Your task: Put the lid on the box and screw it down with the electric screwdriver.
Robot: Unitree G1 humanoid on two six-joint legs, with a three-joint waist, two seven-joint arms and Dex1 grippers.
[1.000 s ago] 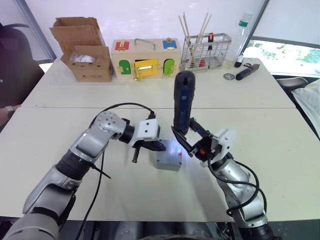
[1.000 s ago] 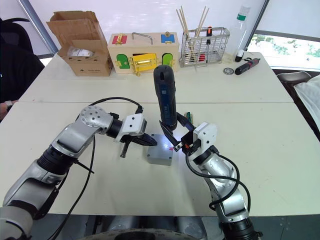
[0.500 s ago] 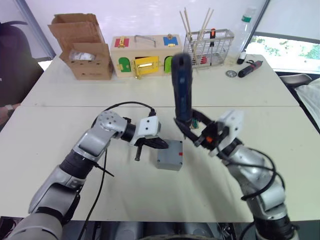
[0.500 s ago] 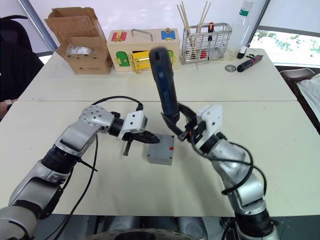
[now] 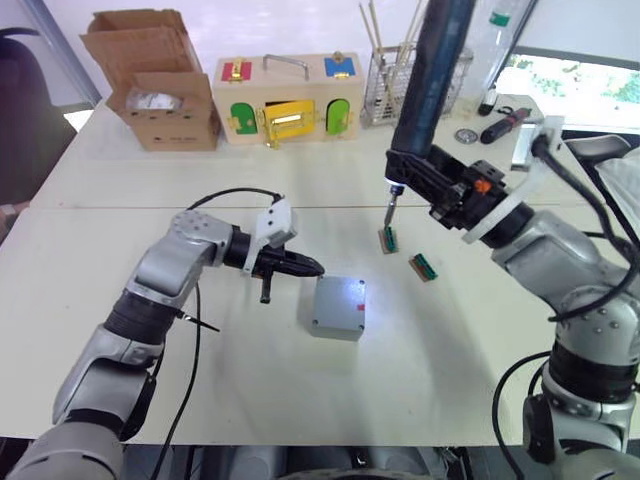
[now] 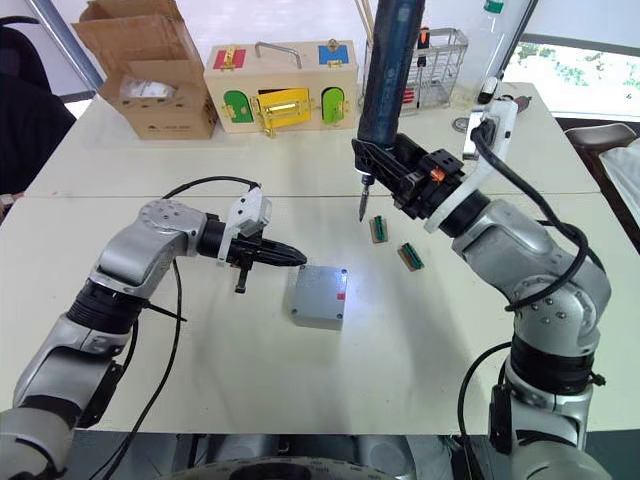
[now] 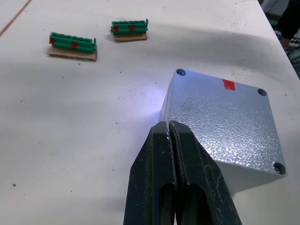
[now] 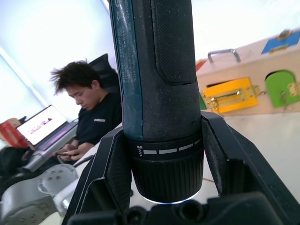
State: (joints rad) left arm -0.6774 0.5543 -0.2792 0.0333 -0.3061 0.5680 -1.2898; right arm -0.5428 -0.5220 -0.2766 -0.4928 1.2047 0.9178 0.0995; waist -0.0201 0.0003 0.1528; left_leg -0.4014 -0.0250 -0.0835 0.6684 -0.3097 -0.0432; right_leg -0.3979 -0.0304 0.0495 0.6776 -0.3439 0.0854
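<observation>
- Two tools are in play: my right tool (image 6: 405, 185) is clamped round the thick dark blue-black cylindrical electric screwdriver (image 6: 388, 70), which it holds upright with the thin metal bit pointing down, in the air above the white worktop (image 6: 300, 390) and well off to the right of the box.
- My left tool (image 5: 300, 267) has its two black fingers (image 7: 173, 154) pressed together on nothing, the tips at the far left corner of the small square grey plastic box (image 5: 338, 307); I cannot tell whether they touch it.
- That box sits flat on the worktop between my arms, and its flat grey lid (image 7: 220, 122) looks already seated on top, with a small red tab and screw holes at the corners.
- I judge the lid step done and the screwing step in hand, with the driver currently away from the work.
- Next, I would carry the driver off to the right and lay it down on the worktop.
- Whether screws sit in the holes is too small to tell.
- On writing: the driver shows white tick marks round its collar, but I can read no brand or lettering anywhere.
- Just beside the bit lie two small green connector blocks (image 6: 379, 229).
</observation>
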